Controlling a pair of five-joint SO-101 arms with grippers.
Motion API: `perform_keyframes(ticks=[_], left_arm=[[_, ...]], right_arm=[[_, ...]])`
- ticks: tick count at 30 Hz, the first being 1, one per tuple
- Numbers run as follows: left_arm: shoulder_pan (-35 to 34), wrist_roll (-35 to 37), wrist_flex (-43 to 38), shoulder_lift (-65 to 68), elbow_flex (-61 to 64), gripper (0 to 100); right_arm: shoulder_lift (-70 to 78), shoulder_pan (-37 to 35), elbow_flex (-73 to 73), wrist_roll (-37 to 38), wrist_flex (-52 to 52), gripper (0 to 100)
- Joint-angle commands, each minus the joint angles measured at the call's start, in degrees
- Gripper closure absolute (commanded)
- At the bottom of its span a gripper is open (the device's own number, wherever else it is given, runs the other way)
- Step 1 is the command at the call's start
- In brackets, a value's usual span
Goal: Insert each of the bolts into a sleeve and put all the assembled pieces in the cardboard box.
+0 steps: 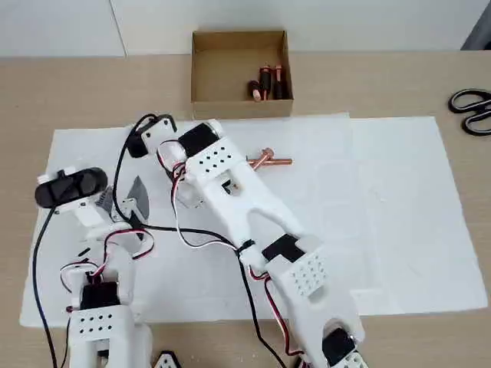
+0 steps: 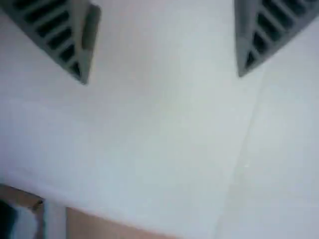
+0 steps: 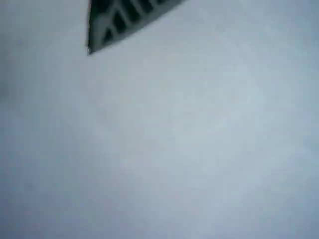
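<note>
On white paper (image 1: 383, 215) we see copper bolt (image 1: 268, 161) lying loose; left gripper (image 2: 162, 77) fingers spread, right gripper (image 3: 119, 22) can't tell.

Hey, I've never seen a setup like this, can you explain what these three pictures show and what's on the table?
These are two small white robot arms, a left arm and a right arm, at a table. One picture looks down from above; the other two come from a camera on each arm's wrist, facing the white paper. The left claw is open and holds nothing. A copper-coloured bolt lies on the paper beside the right arm. The cardboard box at the back holds a few dark-and-copper pieces. Scissors lie off the paper.
</note>
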Motion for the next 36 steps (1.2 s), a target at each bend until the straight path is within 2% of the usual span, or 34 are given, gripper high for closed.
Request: perform_keyframes(ticks=[1, 18, 36], left_arm=[[-2.5, 0.4, -1.3, -1.2, -1.5, 81], [-8.5, 0.4, -1.4, -1.2, -1.9, 81], [-8.5, 0.4, -1.5, -1.2, -1.9, 81]], right_arm=[[-0.7, 0.0, -2.7, 0.6, 0.6, 83.2], [-1.1, 3.5, -2.7, 2.2, 1.3, 83.2], [4.6, 3.4, -2.9, 3.3, -1.3, 83.1]])
